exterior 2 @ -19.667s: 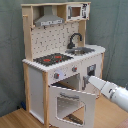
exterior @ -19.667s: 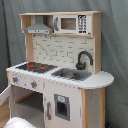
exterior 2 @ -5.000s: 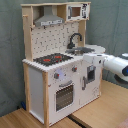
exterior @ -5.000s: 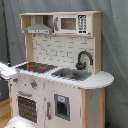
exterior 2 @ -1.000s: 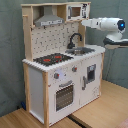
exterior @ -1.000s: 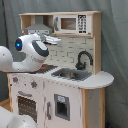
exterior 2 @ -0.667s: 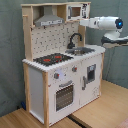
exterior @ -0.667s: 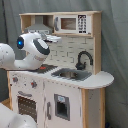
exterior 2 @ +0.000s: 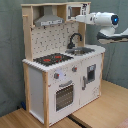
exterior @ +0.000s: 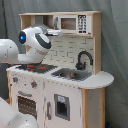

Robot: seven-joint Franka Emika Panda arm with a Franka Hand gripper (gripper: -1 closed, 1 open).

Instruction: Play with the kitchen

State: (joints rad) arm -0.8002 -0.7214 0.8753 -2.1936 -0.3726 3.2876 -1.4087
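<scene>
The kitchen (exterior: 60, 95) (exterior 2: 45, 75) is a tall toy of pale wood and white panels. It has a red-ringed black hob (exterior: 37, 66) (exterior 2: 52, 59), a black faucet (exterior: 83, 59) (exterior 2: 75, 39), a steel sink (exterior: 71, 75) (exterior 2: 83, 50) and a grey hood (exterior 2: 48, 21). Its windowed oven door (exterior: 27, 105) (exterior 2: 64, 96) is closed. My gripper (exterior: 54, 31) (exterior 2: 80, 19) is up at the top shelf, beside the microwave panel (exterior: 75, 23). The white arm (exterior: 32, 45) (exterior 2: 102, 19) hides part of the hood in the first exterior view.
A grey curtain (exterior 2: 10, 50) hangs behind the kitchen. The toy stands on a wooden table (exterior 2: 100, 112). A lower cupboard door (exterior: 62, 106) (exterior 2: 91, 75) sits under the sink. Part of the arm (exterior: 12, 117) fills the first exterior view's lower left corner.
The oven door, open 19.7 s ago, is now closed. The arm has risen from low beside the kitchen to the top shelf, and in the last second it edged closer to the microwave.
</scene>
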